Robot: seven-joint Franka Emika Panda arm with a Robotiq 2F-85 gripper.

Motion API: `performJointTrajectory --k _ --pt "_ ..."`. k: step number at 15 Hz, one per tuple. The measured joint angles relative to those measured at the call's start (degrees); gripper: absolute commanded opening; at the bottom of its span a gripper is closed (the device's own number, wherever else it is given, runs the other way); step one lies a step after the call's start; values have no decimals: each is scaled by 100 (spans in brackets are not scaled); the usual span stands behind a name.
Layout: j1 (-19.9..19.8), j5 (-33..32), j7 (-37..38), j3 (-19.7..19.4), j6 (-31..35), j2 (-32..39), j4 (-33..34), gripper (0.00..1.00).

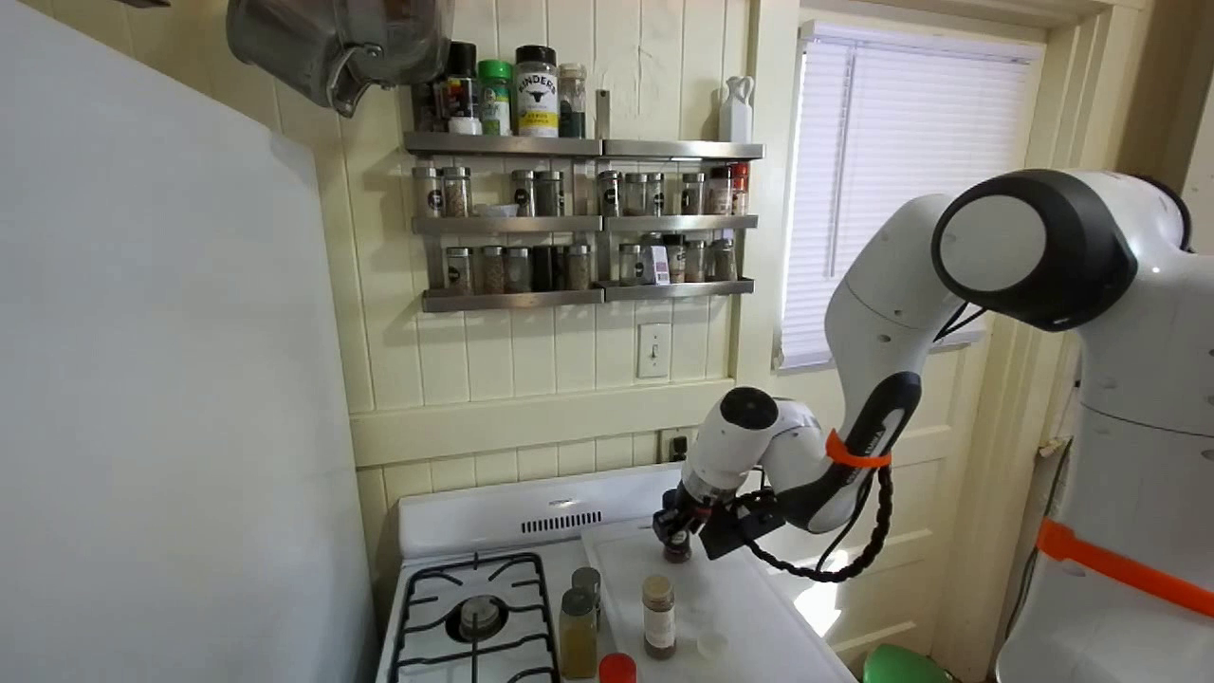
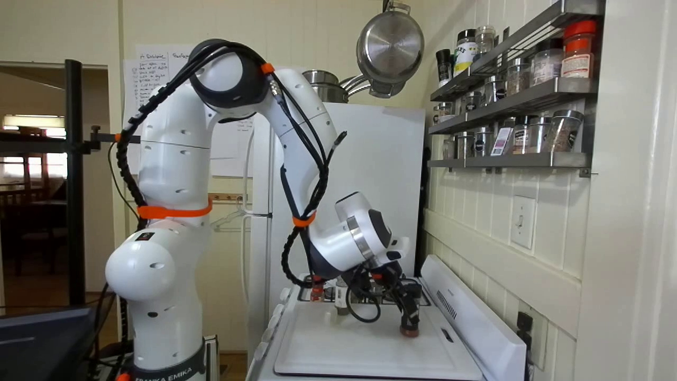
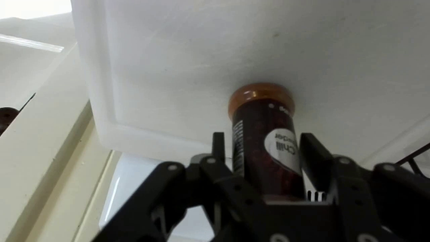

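Your gripper (image 3: pixel 262 143) straddles the chili powder jar (image 3: pixel 263 144), just lower right of centre in the wrist view; whether it pinches is unclear. Centre the fingers (image 3: pixel 218 146) around it, base flat on the white stove cover (image 3: pixel 174 94).

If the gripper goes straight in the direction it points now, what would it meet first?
Past the chili powder jar it straddles, the gripper would most likely meet the white stovetop panel, toward which it slants down. How much room is left is unclear, as is whether the jar is clamped.
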Motion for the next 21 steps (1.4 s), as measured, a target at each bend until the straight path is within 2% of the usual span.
performJointTrajectory --k 1,2,5,10,13,17,19,21 --pt "0 0 0 -1 0 12 10 22" --pt "0 0 0 -1 1 22 27 19" --pt "0 0 0 -1 1 51 71 16" --pt "1 13 -42 2 3 78 102 16" --pt "2 203 -327 26 3 78 85 16" --pt "3 1001 -1311 123 3 74 10 16" --pt "2 1582 -1981 229 -2 48 -66 16" --pt "172 2367 -2758 213 -75 2 -157 16"
